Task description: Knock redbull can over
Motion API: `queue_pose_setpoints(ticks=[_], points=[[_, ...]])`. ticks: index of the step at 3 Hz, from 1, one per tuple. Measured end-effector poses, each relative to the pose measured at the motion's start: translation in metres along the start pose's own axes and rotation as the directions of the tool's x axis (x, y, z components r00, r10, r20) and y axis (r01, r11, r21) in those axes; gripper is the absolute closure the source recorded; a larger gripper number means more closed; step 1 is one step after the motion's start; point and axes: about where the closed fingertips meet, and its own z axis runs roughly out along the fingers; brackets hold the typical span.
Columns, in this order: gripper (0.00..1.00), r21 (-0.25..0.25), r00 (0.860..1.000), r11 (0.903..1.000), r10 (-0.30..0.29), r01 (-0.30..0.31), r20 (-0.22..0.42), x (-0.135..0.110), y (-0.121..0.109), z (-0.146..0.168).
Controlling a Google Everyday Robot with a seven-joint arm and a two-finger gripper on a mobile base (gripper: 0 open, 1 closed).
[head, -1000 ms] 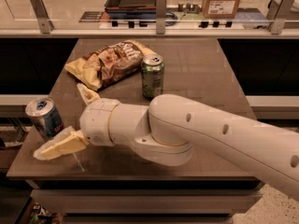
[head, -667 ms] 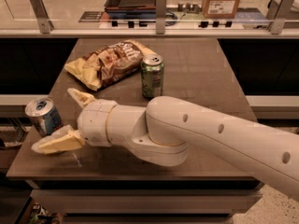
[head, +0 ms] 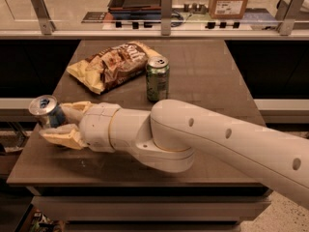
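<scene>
The redbull can, blue and silver with a silver top, stands at the table's left edge and leans to the left. My gripper is right against it, at the end of the white arm that reaches in from the right. The fingers are partly open and closing; the upper finger lies behind the can and the lower finger in front of it, below its base. The can's lower part is hidden behind the fingers.
A shorter green can stands upright mid-table, just behind the arm. A brown and yellow chip bag lies at the back left. The dark table ends just left of the redbull can. A counter with rail posts runs behind.
My gripper has moved left, onto the redbull can. The can has shifted slightly, still leaning left at the table's edge.
</scene>
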Motion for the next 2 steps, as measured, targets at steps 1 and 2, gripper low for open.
queue_pose_setpoints(ticks=[1, 2], points=[[0.85, -0.002, 1.000, 1.0000, -0.003, 0.003, 0.000, -0.0014, 0.0014, 0.0009], [1.00, -0.005, 1.000, 1.0000, -0.006, 0.006, 0.000, -0.0028, 0.0029, 0.0018]])
